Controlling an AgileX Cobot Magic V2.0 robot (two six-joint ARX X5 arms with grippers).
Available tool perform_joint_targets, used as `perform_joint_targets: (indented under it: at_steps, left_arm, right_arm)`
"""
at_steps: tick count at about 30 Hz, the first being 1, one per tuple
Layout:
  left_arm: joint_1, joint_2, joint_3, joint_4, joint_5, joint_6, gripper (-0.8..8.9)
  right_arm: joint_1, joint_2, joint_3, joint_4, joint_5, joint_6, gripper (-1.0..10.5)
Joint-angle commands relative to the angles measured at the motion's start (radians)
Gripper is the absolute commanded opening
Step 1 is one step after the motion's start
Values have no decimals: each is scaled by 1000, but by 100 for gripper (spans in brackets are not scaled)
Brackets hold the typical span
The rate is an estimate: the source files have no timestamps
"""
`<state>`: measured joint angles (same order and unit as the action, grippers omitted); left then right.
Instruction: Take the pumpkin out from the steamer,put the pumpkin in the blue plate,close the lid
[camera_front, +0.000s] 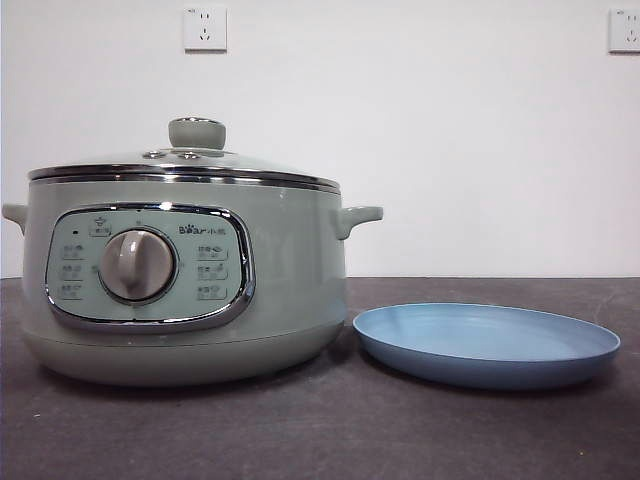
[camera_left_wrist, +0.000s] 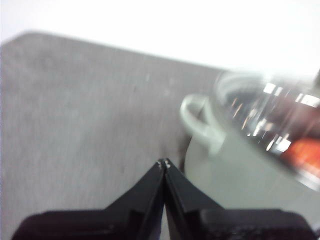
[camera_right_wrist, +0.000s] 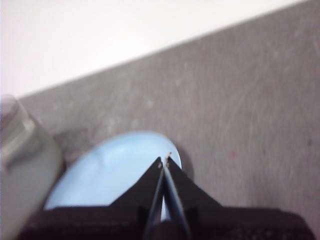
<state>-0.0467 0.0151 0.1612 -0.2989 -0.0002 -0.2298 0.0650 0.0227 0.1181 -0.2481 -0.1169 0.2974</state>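
Left gripper (camera_left_wrist: 164, 162): jaws are pressed together tip to tip; nothing is held. It is poised above the table beside the steamer's side handle, apart from it.
Right gripper (camera_right_wrist: 164, 160): jaws are closed tip to tip; nothing is held. It is positioned short of the blue plate, on its near side, not touching it as far as can be judged.
Steamer (camera_front: 290, 270): a sage-green electric pot marked "Bear", with a grey dial (camera_front: 137, 265) in a chrome-framed panel. It is stood on the dark table (camera_front: 400, 430), just beside the plate.
Side handle (camera_left_wrist: 197, 122): a pale green loop, seen blurred in the left wrist view.
Lid (camera_front: 196, 133): glass with a steel rim and a green knob. It is seated level on the pot and is not yet lifted.
Pumpkin (camera_left_wrist: 307, 152): only an orange-red blur is made out through the glass in the left wrist view. It is judged to be lying inside the steamer; its shape and stem cannot be told.
Blue plate (camera_front: 560, 365): shallow, matte, with nothing on it.
Wall sockets (camera_front: 205, 27): two are mounted on the white wall behind.
Progress: nothing is yet done. The lid is to be removed, the pumpkin lifted out and set on the plate, and the lid replaced.
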Motion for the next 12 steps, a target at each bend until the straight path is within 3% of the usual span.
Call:
perform_joint_targets:
  at_steps: [1, 9, 12]
  left_arm:
    - [2, 36, 60, -6, 1, -11, -8]
    - [2, 288, 260, -9, 12, -6, -8]
    - [2, 396, 342, -8, 68, -4, -8]
  right_arm:
    - [1, 29, 64, 7, 18, 34, -17]
    - [1, 172, 243, 7, 18, 45, -16]
    - [1, 243, 317, 7, 12, 45, -16]
